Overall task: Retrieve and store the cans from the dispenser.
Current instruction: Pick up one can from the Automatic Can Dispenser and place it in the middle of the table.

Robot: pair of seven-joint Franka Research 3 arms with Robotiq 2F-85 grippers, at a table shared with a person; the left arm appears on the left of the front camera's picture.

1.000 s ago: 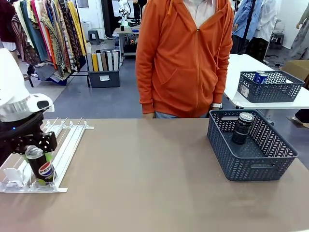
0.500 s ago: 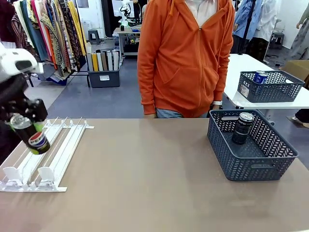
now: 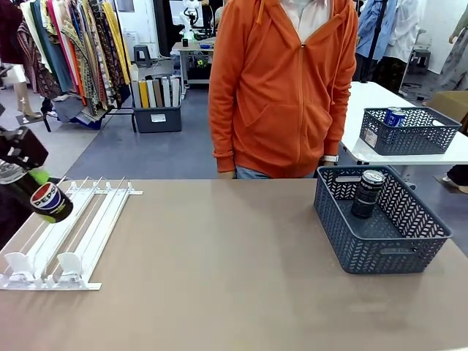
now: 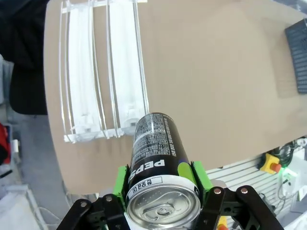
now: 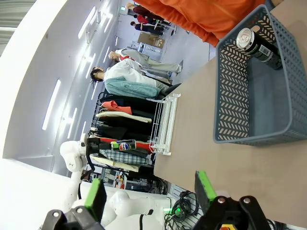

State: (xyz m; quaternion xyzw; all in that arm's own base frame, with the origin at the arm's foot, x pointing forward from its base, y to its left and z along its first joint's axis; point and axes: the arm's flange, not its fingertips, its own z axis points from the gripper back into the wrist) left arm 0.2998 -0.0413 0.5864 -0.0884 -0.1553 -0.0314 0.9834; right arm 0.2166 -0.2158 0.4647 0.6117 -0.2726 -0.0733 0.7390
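The left pincer point(image 4: 163, 203) is clenched on a dark can point(image 3: 45, 199) with the round red-white-blue logo, gripping near its silver top and carrying it tilted in the air above the white dispenser point(image 3: 82, 228), well apart from the basket point(image 3: 387, 241) across the surface point(image 3: 219, 278) where another can point(image 3: 366, 194) already stands. The right pincer point(image 5: 151, 191) hangs released, holding nothing. The risk I see: with the grip so near one end, the slick can could pivot or slip on the long carry, or clip the basket's rim.
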